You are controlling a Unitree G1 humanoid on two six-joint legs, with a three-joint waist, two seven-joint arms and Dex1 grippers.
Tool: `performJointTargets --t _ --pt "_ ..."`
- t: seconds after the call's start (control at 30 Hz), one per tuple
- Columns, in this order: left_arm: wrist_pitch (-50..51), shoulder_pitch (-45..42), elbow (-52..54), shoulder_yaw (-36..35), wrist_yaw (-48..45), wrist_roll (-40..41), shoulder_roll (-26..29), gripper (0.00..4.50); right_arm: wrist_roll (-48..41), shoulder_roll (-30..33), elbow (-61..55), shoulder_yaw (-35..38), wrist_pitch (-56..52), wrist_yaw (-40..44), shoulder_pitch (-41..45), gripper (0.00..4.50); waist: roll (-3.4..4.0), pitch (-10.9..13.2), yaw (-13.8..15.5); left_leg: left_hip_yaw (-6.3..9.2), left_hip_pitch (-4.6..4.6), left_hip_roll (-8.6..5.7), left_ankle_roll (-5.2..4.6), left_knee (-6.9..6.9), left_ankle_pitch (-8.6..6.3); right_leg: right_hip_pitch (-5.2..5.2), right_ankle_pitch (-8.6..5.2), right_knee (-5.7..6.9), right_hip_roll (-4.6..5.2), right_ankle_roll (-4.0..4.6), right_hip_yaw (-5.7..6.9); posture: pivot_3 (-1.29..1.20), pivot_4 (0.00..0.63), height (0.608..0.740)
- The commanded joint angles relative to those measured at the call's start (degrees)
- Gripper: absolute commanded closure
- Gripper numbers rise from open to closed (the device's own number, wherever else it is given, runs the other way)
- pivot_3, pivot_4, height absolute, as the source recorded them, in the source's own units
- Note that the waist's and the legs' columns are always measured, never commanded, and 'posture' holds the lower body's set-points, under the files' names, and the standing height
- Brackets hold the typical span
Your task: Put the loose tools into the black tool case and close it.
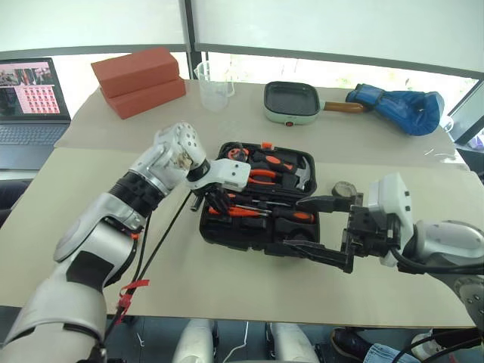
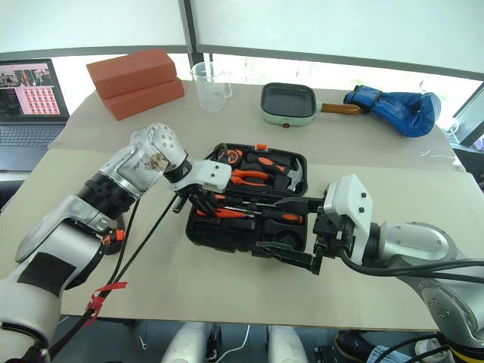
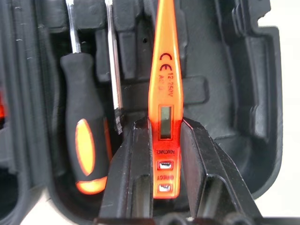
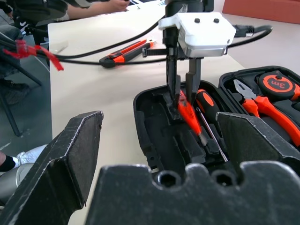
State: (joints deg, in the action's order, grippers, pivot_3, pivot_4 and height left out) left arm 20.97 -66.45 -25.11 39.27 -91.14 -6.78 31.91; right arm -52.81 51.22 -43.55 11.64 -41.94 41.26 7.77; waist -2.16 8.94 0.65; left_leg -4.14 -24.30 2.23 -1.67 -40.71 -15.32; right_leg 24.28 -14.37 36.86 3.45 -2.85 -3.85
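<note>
Jaws of the left gripper (image 3: 157, 187) pinch the tester (image 3: 164, 93) by its flat handle end, tip toward a slot in the open case (image 1: 227, 234); the right gripper (image 1: 321, 231) stands spread at the case's near right edge. Judged light, stiff, slick plastic; a hold across the flat faces suits. Legible: "CE", "12-250V", "INDUCTANCE", "DIRECT"; tape measure (image 4: 276, 84) reads "3m".

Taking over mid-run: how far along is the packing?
Done: two screwdrivers lie in the open tool case. In hand: the left gripper holds the orange tester screwdriver over a slot. Left: the utility knife remains on the table; case unclosed. Right gripper open.
</note>
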Motion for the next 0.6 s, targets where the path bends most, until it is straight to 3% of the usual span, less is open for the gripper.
performJointTargets --t 0.03,0.47,0.53,0.57,0.6 --pt "1.0 0.5 -0.3 -0.2 1.8 -2.8 -1.2 4.08 -0.5 0.2 -1.4 0.5 0.4 -0.2 0.7 0.00 0.00 0.0 0.0 0.01 0.00 0.00 0.00 0.00 0.00 0.00 0.00 0.00 0.00 0.00 0.00 0.00 0.150 0.740" --pt "-0.6 1.7 -1.9 0.2 -0.2 -6.0 -1.9 4.08 0.1 0.0 -1.3 0.4 0.8 -0.4 0.3 0.00 0.01 0.0 -0.1 0.09 0.03 -0.02 0.00 -0.04 0.00 0.00 0.00 0.12 0.00 0.00 0.00 0.00 0.150 0.740" --pt "-1.0 1.6 -1.8 -0.4 -0.3 -5.6 -2.1 3.09 0.1 -0.1 -1.3 0.5 0.9 -0.5 0.3 0.00 0.01 0.0 -0.1 0.09 0.04 -0.02 0.00 -0.04 0.00 -0.01 0.00 0.13 -0.01 0.00 0.00 0.00 0.150 0.740" --pt "-1.5 1.5 -1.7 -0.9 -0.2 -5.3 -2.3 3.00 0.1 -0.1 -1.3 0.5 0.9 -0.5 0.2 0.00 0.01 0.0 -0.1 0.10 0.04 -0.02 0.00 -0.04 0.00 -0.01 0.00 0.13 -0.01 0.00 0.00 0.00 0.150 0.740" --pt "-0.9 1.3 -1.5 -1.7 -0.1 -4.9 -2.5 2.63 0.2 -0.2 -1.3 0.5 0.9 -0.5 0.1 0.00 0.01 0.0 -0.1 0.10 0.04 -0.03 0.00 -0.04 0.00 0.00 0.00 0.13 0.00 0.00 0.00 0.00 0.150 0.740"
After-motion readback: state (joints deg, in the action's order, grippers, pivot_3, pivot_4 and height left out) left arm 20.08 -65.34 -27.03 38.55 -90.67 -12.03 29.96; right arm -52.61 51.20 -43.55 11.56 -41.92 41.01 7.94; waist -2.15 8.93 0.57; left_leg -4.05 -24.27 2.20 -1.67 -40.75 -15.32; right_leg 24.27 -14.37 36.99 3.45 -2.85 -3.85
